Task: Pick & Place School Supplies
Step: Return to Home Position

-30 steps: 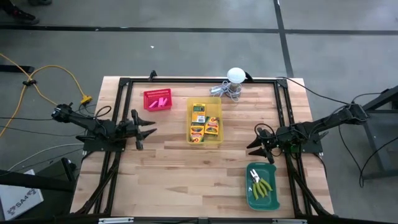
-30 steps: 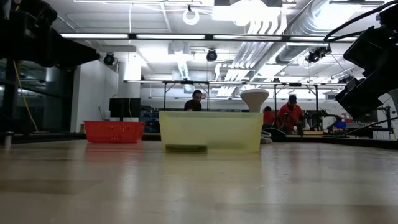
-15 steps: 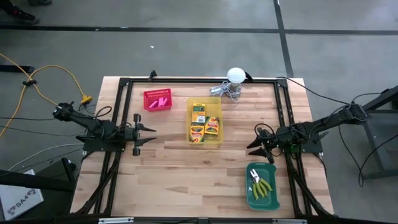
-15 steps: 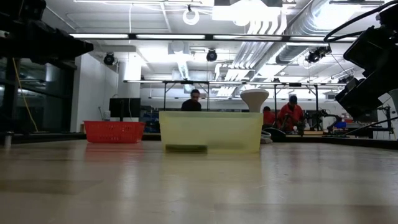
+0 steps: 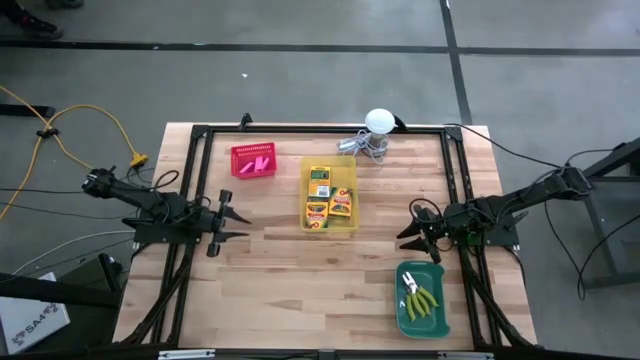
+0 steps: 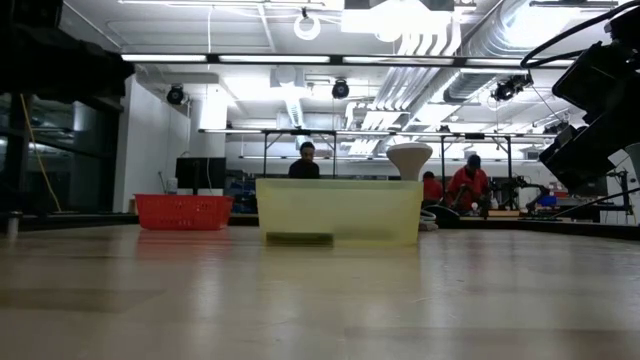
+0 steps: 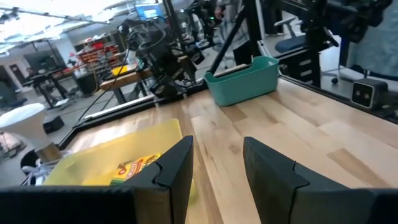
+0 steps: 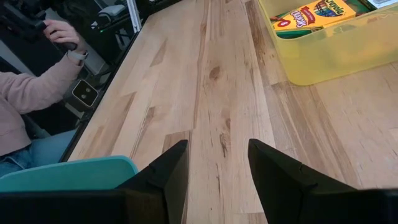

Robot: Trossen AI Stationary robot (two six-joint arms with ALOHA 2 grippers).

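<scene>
Three crayon boxes (image 5: 322, 196) lie in the yellow bin (image 5: 349, 165), pink erasers (image 5: 258, 163) (too small to count) in the red bin (image 5: 238, 152), and two green-handled implements (image 5: 424, 298) in the green bin (image 5: 404, 322). The left tool (image 5: 232, 222) and right tool (image 5: 408, 232) hover partly open at opposite table (image 5: 280, 280) edges, holding nothing.

Three bins (image 5: 344, 175), three crayon boxes (image 5: 318, 180), two tools (image 5: 422, 298), some pink erasers (image 5: 258, 164)

Left end effector (image 5: 232, 224) and right end effector (image 5: 408, 228) hover, fingers seemingly parted.
</scene>
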